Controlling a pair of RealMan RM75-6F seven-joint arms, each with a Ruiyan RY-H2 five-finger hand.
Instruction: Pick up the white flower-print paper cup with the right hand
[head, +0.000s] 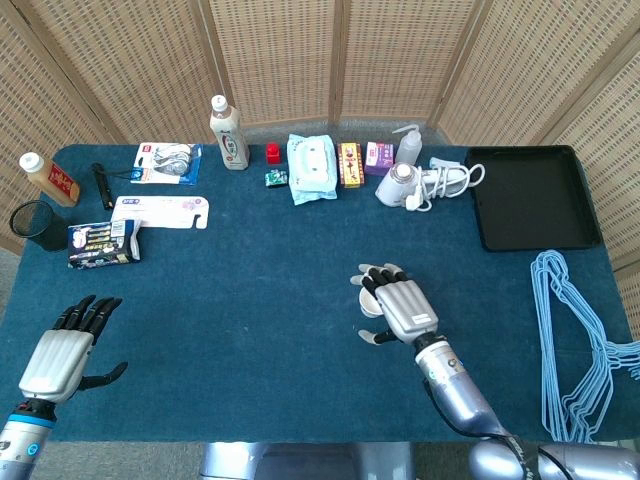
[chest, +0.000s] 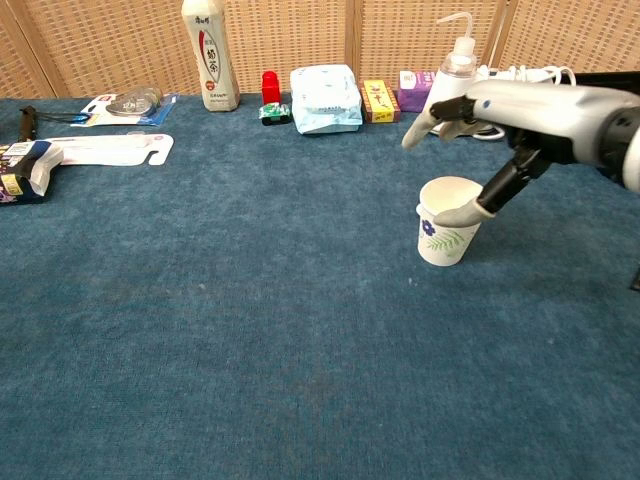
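Note:
The white flower-print paper cup (chest: 448, 236) stands upright on the blue tablecloth, right of centre. My right hand (chest: 530, 112) hovers over it with fingers (chest: 438, 108) stretched out above the cup and apart. Its thumb (chest: 472, 209) hangs down to the cup's rim, and nothing is gripped. In the head view the right hand (head: 400, 307) covers only part of the cup. My left hand (head: 58, 361) floats at the near left edge, fingers spread and empty.
Along the far edge stand a tall bottle (head: 229, 133), a wipes pack (head: 311, 167), small boxes (head: 350, 163) and a white spray bottle with a cord (head: 410, 178). A black tray (head: 530, 195) lies far right. Blue hangers (head: 580, 340) lie at the right edge.

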